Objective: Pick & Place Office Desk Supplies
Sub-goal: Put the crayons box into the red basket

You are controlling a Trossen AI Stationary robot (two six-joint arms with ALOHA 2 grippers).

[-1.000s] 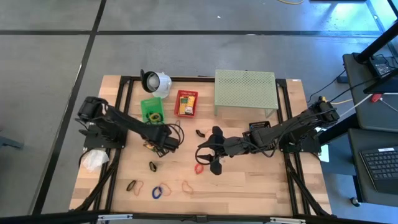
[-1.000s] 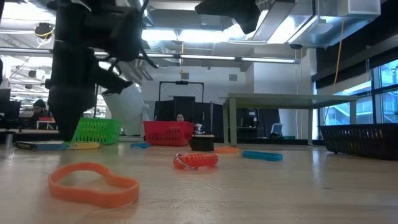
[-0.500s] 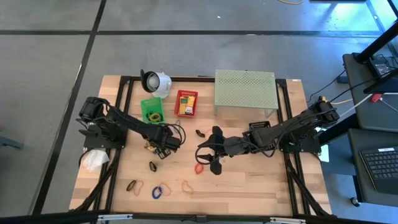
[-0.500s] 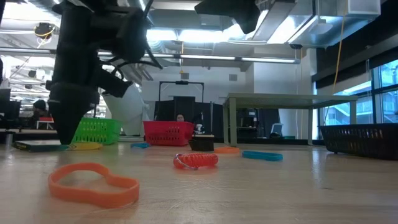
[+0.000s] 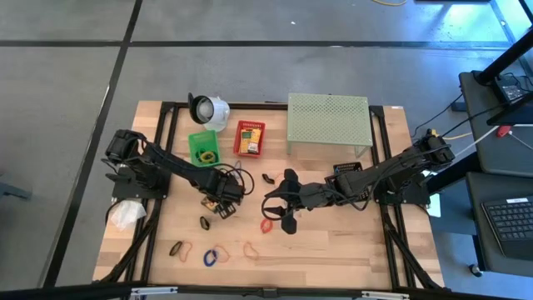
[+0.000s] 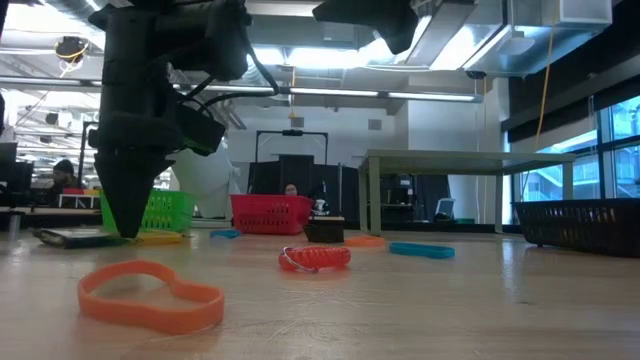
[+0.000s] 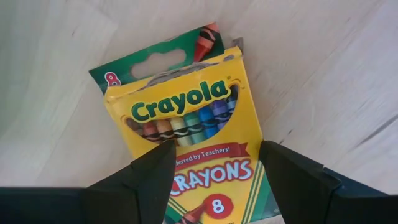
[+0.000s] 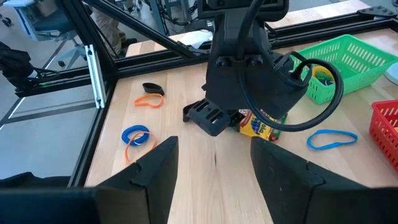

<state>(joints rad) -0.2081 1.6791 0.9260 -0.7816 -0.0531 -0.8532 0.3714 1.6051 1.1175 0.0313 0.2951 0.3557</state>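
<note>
- Descent of left gripper (image 7: 211, 163) over the last second: now down at the wooden table (image 5: 333, 242), left of centre, fingers wide and straddling the flat yellow-and-green cardboard crayon box (image 7: 193, 143).
- Box lying on the wood between the fingers, not yet clamped; grasp likely next, then carry to the far baskets.
- Right gripper (image 5: 287, 202) unmoved mid-table, fingers spread, holding nothing, red rubber-band loop (image 5: 266, 225) just beside.

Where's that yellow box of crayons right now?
The crayon box lies flat on the wooden table, left of centre in the high view, under the open left gripper, just below the green basket.
</note>
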